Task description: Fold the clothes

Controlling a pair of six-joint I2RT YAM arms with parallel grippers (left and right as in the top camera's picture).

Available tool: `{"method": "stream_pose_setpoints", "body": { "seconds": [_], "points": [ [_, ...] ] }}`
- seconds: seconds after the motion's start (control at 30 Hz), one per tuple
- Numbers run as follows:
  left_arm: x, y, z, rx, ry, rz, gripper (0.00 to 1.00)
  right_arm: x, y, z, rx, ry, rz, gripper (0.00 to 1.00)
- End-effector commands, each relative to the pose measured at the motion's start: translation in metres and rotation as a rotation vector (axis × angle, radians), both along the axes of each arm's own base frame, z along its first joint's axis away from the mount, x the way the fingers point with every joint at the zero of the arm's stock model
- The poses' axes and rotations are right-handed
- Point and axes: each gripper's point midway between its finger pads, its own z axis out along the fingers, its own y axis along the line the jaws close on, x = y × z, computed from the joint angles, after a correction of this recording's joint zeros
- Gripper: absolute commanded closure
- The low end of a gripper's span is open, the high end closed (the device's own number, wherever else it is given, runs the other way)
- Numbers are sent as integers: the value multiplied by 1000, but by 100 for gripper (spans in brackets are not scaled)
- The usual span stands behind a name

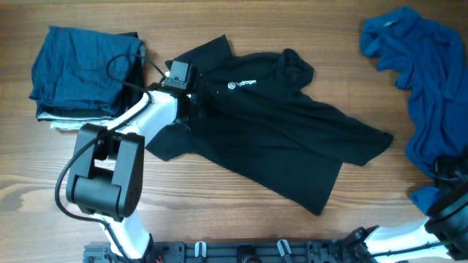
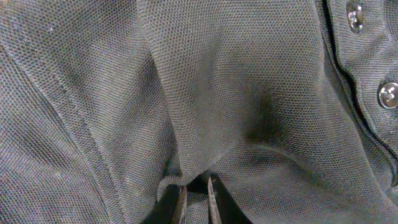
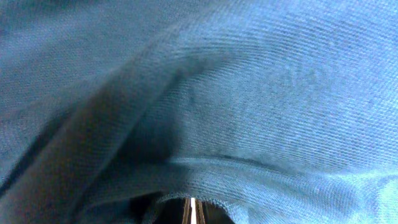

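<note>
The black short-sleeved collared shirt lies spread across the middle of the table, its white chest logo facing up. My left gripper is on the shirt's left shoulder area beside the collar. In the left wrist view this gripper is nearly shut beside a raised fold of the black mesh fabric, near the placket buttons. A bright blue garment is heaped at the far right. My right gripper is shut, with the blue cloth draped just over its tips; no cloth shows between the jaws.
A folded stack of clothes with a dark blue garment on top sits at the back left, close to the left arm. The right arm stands at the table's front right corner. Bare wood table runs along the front.
</note>
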Motion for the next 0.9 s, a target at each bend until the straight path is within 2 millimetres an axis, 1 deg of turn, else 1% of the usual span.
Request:
{"method": "stream_pose_setpoints", "body": {
  "seconds": [0.0,0.07,0.1,0.17,0.2,0.23,0.27,0.3,0.33,0.37,0.4,0.43,0.5,0.57,0.63,0.77,0.83,0.87],
  "points": [
    [-3,4,-9,12,19,2,90,28,7,-1,87,-106,106,96],
    [4,-3,7,-26,-8,-7,90,36,2,14,83,-119,123,96],
    [11,-8,24,-53,-40,-13,89,42,0,26,79,-127,132,96],
    [29,-19,70,-107,-134,-34,84,64,1,53,89,-187,178,92],
    [37,-24,100,-124,-197,-69,79,79,3,68,93,-239,234,85],
    [43,-25,120,-126,-237,-86,76,98,7,84,99,-307,307,78],
    [47,-27,143,-125,-281,-111,73,115,12,101,97,-373,380,61],
    [53,-28,170,-121,-334,-143,72,125,15,110,93,-409,410,41],
    [57,-29,189,-116,-375,-168,73,136,17,119,85,-450,433,25],
    [61,-30,203,-114,-406,-182,80,142,19,122,82,-473,448,17],
    [65,-32,217,-118,-433,-186,87,147,22,123,85,-490,460,11],
    [69,-33,230,-121,-465,-197,96,149,27,122,93,-489,470,1],
    [76,-38,242,-124,-512,-217,96,152,31,122,98,-487,482,0],
    [80,-47,250,-140,-553,-280,96,155,32,123,94,-490,488,1],
    [85,-55,253,-170,-576,-303,96,156,31,123,87,-494,489,1],
    [96,-65,253,-185,-537,-332,96,156,30,124,85,-495,490,1],
    [106,-69,263,-174,-518,-346,96,156,30,124,85,-495,490,1],
    [111,-72,272,-163,-518,-362,96,156,30,124,85,-495,490,1]
  ]
}}
